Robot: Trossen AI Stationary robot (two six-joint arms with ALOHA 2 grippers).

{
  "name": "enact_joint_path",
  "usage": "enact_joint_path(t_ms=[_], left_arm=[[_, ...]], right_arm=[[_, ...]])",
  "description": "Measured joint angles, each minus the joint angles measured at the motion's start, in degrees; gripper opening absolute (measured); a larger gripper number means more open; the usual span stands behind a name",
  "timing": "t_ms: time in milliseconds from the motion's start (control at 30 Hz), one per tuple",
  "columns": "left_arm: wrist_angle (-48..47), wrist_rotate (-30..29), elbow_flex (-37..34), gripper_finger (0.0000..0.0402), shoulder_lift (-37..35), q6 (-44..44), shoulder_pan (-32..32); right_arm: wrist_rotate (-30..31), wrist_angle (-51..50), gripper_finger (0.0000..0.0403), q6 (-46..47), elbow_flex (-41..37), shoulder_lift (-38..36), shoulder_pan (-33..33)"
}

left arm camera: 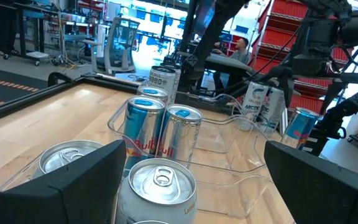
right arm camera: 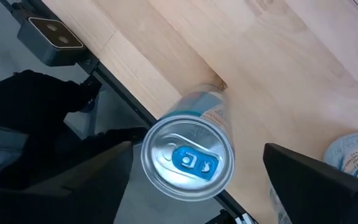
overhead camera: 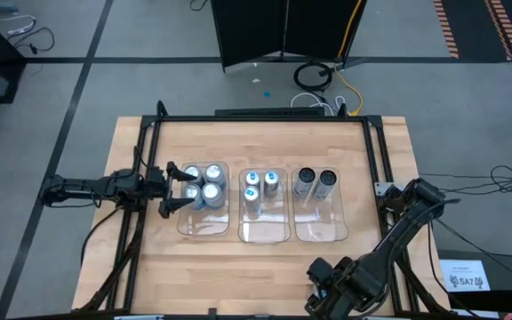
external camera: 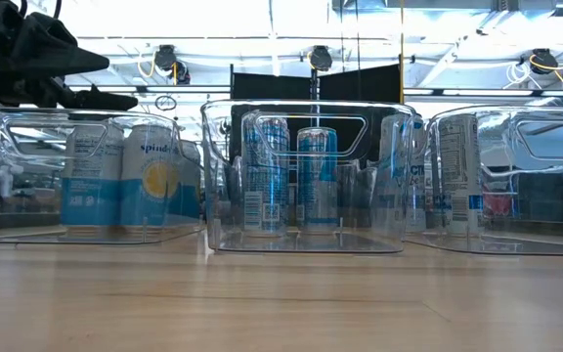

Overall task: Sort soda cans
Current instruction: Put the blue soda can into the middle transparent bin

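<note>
Three clear bins stand side by side mid-table. The left bin (overhead camera: 204, 229) holds several silver-topped soda cans (overhead camera: 204, 182), the middle bin (overhead camera: 265, 233) holds blue-marked cans (overhead camera: 260, 184), and the right bin (overhead camera: 321, 233) holds two pale cans with dark tops (overhead camera: 316, 180). My left gripper (overhead camera: 185, 187) reaches in level from the table's left, open, just above the silver cans (left arm camera: 160, 180). My right gripper (overhead camera: 327, 283) points down at the table's near edge, open. A blue-marked can (right arm camera: 188, 158) stands upright between its fingers, with a clear gap to one finger (right arm camera: 316, 180).
A black frame (overhead camera: 265, 117) runs around the tabletop. A small black camera box (right arm camera: 48, 37) sits on the near edge rail beside the right gripper. The side of another pale can (right arm camera: 353, 152) shows close to the right gripper. Bare wood lies in front of the bins.
</note>
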Motion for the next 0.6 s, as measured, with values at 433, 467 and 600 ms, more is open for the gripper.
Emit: enact_joint_path(t_ms=[433, 467, 600], left_arm=[[0.0, -0.02, 0.0, 0.0389, 0.0, 0.0, 0.02], [0.0, -0.01, 0.0, 0.0389, 0.0, 0.0, 0.01], [0.0, -0.02, 0.0, 0.0389, 0.0, 0.02, 0.0]], right_arm=[[1.89, 3.83, 0.0366, 0.21, 0.02, -1.09, 0.37], [2.65, 3.85, 0.0366, 0.01, 0.02, -1.09, 0.53], [4.34, 3.7, 0.0366, -0.27, 0.02, -1.09, 1.79]])
